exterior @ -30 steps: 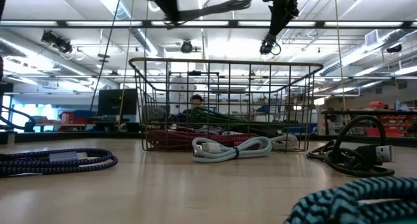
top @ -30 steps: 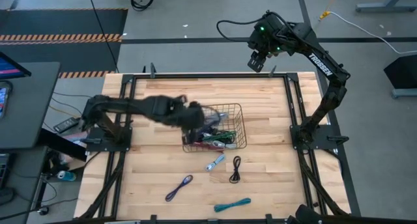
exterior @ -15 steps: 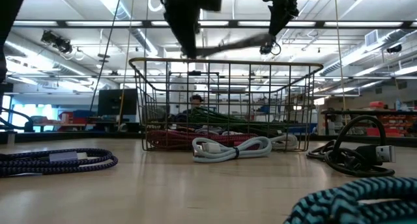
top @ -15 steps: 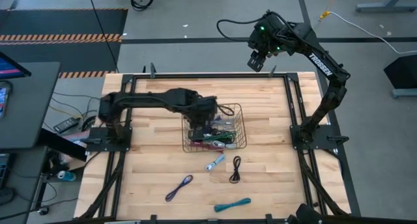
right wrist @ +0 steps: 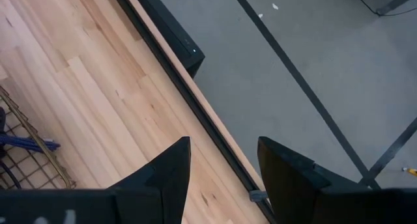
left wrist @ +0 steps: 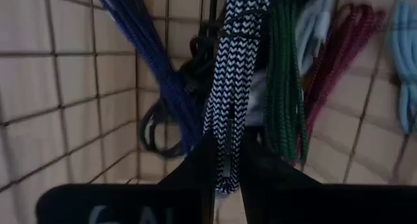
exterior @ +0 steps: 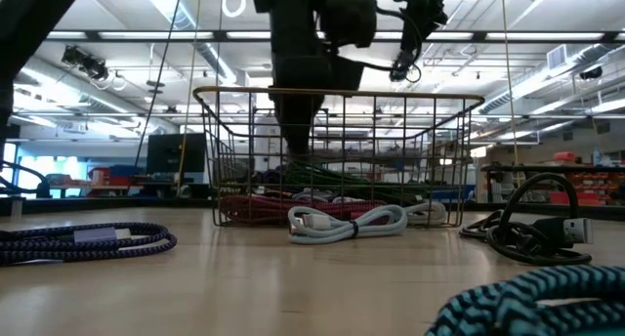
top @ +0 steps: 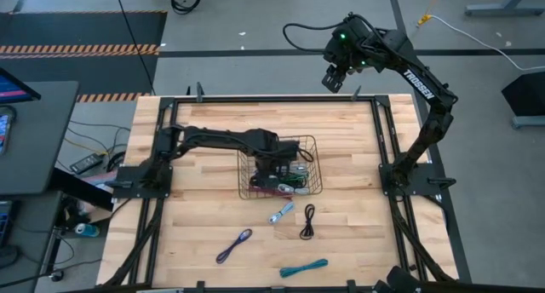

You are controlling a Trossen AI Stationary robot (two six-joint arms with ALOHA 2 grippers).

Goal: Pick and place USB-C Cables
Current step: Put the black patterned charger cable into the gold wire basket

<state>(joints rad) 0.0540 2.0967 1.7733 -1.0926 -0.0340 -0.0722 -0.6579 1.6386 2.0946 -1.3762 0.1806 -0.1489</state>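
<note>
At table centre, wire mesh basket [top: 281,167] holding a tangle of green [left wrist: 281,87], blue [left wrist: 146,48], maroon [left wrist: 339,55] and pale cables, with left gripper [left wrist: 227,160] lowered inside, fingers clenched on a black-and-white braided cable [left wrist: 233,74]. Nearer on the wooden table [top: 196,216], four loose cables: grey-silver [top: 281,212], black [top: 308,221], purple [top: 233,244] and teal [top: 304,267]. Beyond the far right edge, right gripper [right wrist: 221,162] raised over grey floor, fingers spread and empty.
</note>
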